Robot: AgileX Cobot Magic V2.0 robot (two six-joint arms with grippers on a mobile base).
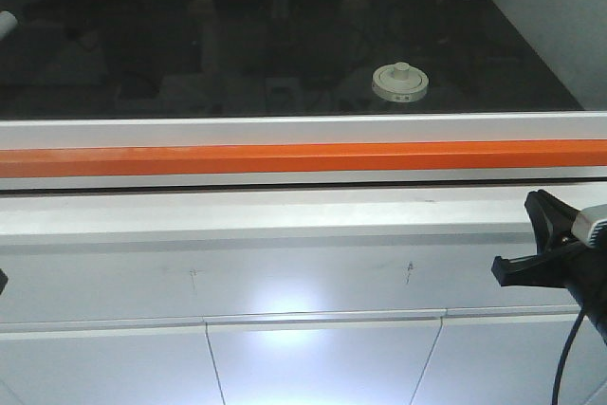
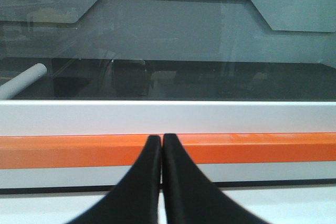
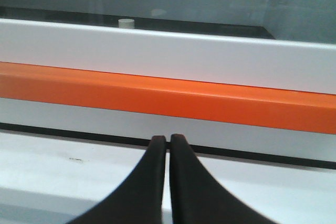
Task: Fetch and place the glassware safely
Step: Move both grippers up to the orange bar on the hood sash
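Note:
The glassware (image 1: 400,82), a squat jar under a cream-white round lid with a knob, stands on the dark floor of a cabinet, behind the glass pane at right of centre. Only the top of its lid (image 3: 126,23) shows over the white frame in the right wrist view. My right gripper (image 3: 168,138) is shut with nothing in it, low in front of the ledge at the far right (image 1: 531,239), outside the glass. My left gripper (image 2: 161,137) is shut and empty too, pointing at the orange bar. The jar does not show in the left wrist view.
A white sash frame (image 1: 303,128) with an orange bar (image 1: 303,158) runs across the front of the cabinet. Below it are a white ledge (image 1: 285,211) and drawer fronts. A white tube (image 2: 23,80) lies inside at the left. A pale reflection shows over the dark floor.

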